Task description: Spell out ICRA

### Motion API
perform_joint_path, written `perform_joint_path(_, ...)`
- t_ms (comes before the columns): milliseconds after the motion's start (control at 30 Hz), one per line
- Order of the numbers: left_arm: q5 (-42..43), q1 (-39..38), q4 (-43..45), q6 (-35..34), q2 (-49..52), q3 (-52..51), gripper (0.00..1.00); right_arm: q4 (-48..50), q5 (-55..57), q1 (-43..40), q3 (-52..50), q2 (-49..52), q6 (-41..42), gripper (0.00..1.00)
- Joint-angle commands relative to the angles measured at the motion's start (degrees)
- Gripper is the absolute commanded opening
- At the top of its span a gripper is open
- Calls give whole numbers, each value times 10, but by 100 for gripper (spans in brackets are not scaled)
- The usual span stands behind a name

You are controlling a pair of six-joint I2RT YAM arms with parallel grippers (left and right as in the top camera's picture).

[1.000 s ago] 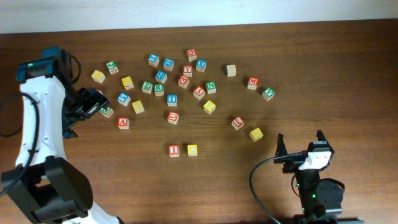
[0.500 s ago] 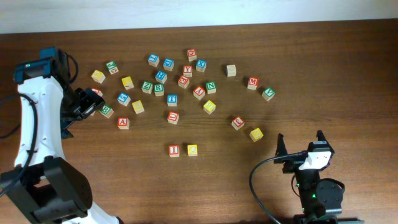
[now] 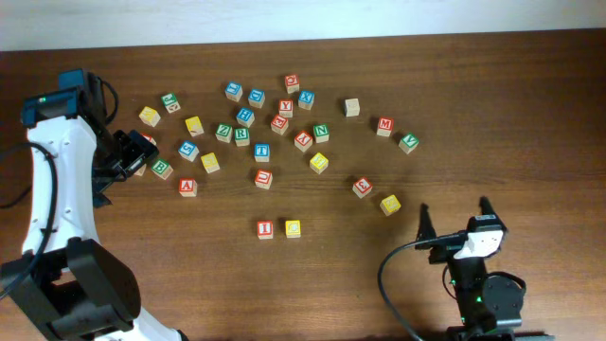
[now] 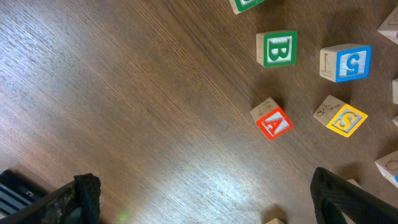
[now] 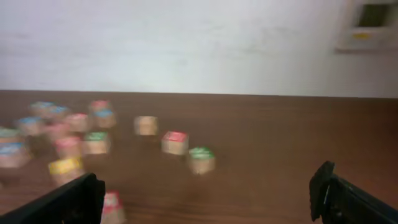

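Note:
The red "I" cube (image 3: 265, 228) and the yellow "C" cube (image 3: 293, 228) sit side by side at the front middle of the table. The green "R" cube (image 3: 241, 135) lies in the cluster at the back. The red "A" cube (image 3: 187, 187) lies at the left and also shows in the left wrist view (image 4: 272, 122). My left gripper (image 3: 134, 157) (image 4: 205, 205) is open and empty, above bare table, left of the "A". My right gripper (image 3: 455, 216) (image 5: 208, 199) is open and empty at the front right.
A green "B" cube (image 3: 162, 169) (image 4: 277, 48) lies just right of the left gripper. Many other letter cubes are scattered across the back middle (image 3: 284, 106). Stray cubes lie at the right (image 3: 363, 187) (image 3: 390, 204).
My left gripper has drawn back to the left, off the green "B" cube, which now shows in full. The right arm has barely moved.

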Motion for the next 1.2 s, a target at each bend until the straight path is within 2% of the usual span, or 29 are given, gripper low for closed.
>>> perform_joint_path(0,-9,2,1,-8,-12,-1,99,24,-306,-3,-3,-4,111,98)
perform_joint_path(33,-9,2,1,-8,-12,-1,99,22,-425,-3,-3,-4,150,98)
perform_joint_path(133,-9,2,1,-8,-12,-1,99,64,-518,-3,-3,-4,217,98)
perform_joint_path(200,-9,2,1,-8,-12,-1,99,104,-517,-3,-3,-4,249,98)
perform_joint_path(267,-9,2,1,-8,-12,-1,99,207,-516,-3,-3,-4,288,98)
perform_joint_path(333,-9,2,1,-8,-12,-1,99,353,-473,-3,-3,-4,328,98)
perform_joint_path(400,-9,2,1,-8,-12,-1,99,428,-426,-3,-2,-4,341,98)
perform_joint_path(567,-9,2,1,-8,-12,-1,99,440,-330,-3,48,2,340,98)
perform_joint_path(700,-9,2,1,-8,-12,-1,99,423,-327,-3,123,66,286,98)
perform_joint_path(833,-9,2,1,-8,-12,-1,99,414,-383,-3,285,278,260,98)
perform_joint_path(933,-9,2,1,-8,-12,-1,99,412,-514,-2,452,476,259,98)
perform_joint_path(1000,-9,2,1,-8,-12,-1,100,355,-572,26,589,606,259,98)
perform_joint_path(1100,-9,2,1,-8,-12,-1,99,263,-557,108,745,751,206,98)
perform_joint_path(1167,-9,2,1,-8,-12,-1,99,161,-467,161,828,824,147,98)
